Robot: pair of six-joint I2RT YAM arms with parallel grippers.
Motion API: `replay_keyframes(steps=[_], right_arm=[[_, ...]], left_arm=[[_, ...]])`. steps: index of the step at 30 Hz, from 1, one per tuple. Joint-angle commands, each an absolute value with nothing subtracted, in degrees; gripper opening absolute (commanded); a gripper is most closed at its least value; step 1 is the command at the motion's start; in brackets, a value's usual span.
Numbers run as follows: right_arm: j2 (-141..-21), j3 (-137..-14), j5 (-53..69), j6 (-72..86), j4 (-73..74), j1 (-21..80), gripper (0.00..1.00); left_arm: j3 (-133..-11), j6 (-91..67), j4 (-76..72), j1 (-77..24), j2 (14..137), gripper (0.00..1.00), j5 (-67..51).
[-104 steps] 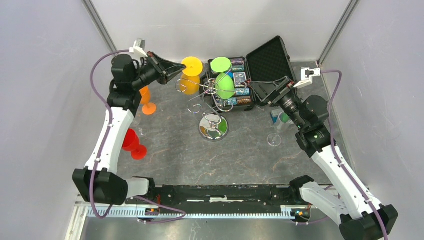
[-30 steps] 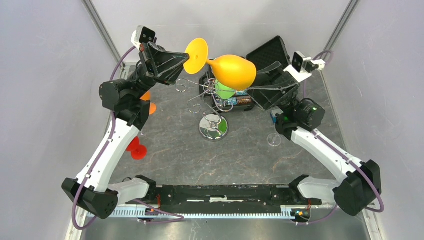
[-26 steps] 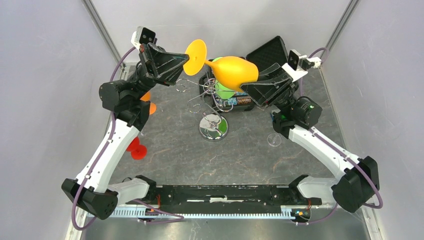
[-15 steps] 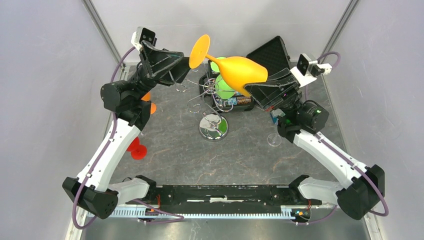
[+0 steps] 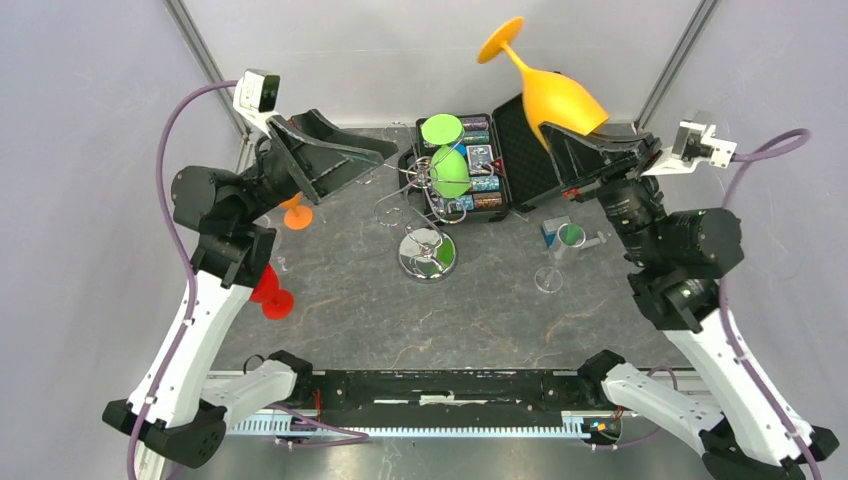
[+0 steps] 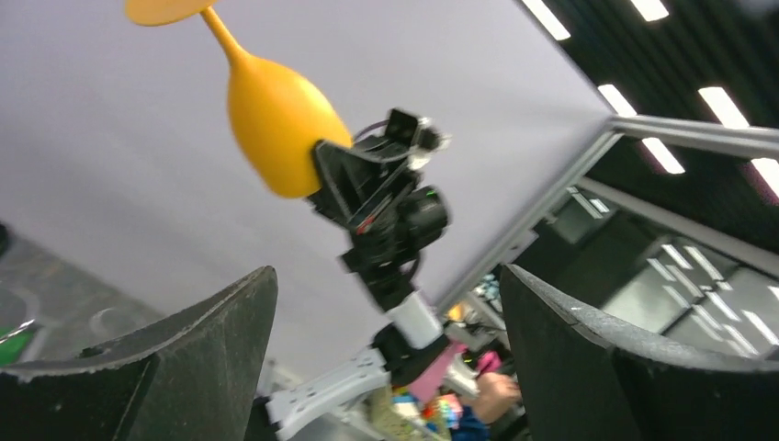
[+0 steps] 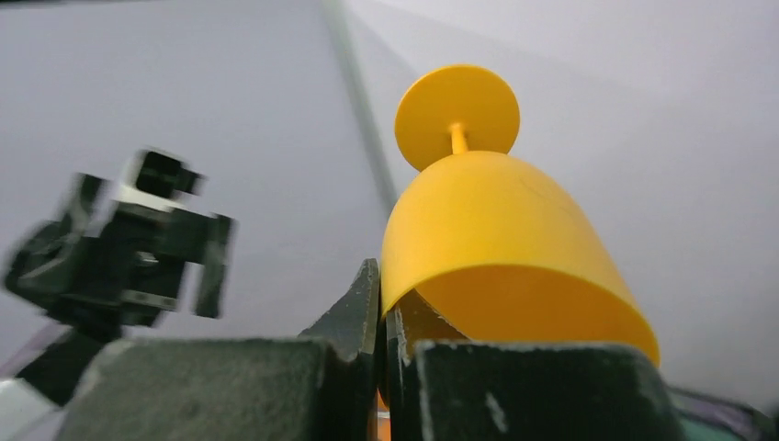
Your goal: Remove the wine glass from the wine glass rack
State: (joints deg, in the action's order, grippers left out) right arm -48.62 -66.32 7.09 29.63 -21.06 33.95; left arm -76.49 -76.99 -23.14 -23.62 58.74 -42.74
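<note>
The yellow wine glass (image 5: 560, 98) is off the wine glass rack (image 5: 428, 252). It is high in the air, up behind the rack and to its right. The right hand (image 7: 386, 303) pinches just the thin edge of the cup part. The glass is tipped, with its round foot at the top. The left hand (image 5: 380, 158) is spread wide with nothing in it, up in the air to the left of the rack.

I think the risky bit is that small pinch. The whole glass sticks up above the hand, so a quick swing could make it twist or slip out. Then it might drop onto the surface, or knock the green wine glass (image 5: 450, 170) that hangs on the rack, or land in the black case (image 5: 487, 160) behind the rack.
</note>
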Motion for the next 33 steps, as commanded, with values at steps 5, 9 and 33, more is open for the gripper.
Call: replay_keyframes(steps=[5, 9, 33], right_arm=[[-46.8, -77.3, -17.3, 10.6, 30.0, 33.7, 0.0], [-45.8, -78.5, -23.8, 10.1, 40.1, 33.7, 0.0], [-53.0, -67.1, -44.1, 22.8, 69.4, 32.6, 0.0]], left_arm=[[-79.0, -46.8, 2.8, -23.6, 57.9, 0.95, -40.4], [-80.2, -41.1, 8.6, -23.6, 58.1, 0.96, -37.4], [-79.4, -34.7, 14.4, -23.6, 55.0, 1.0, -32.9]])
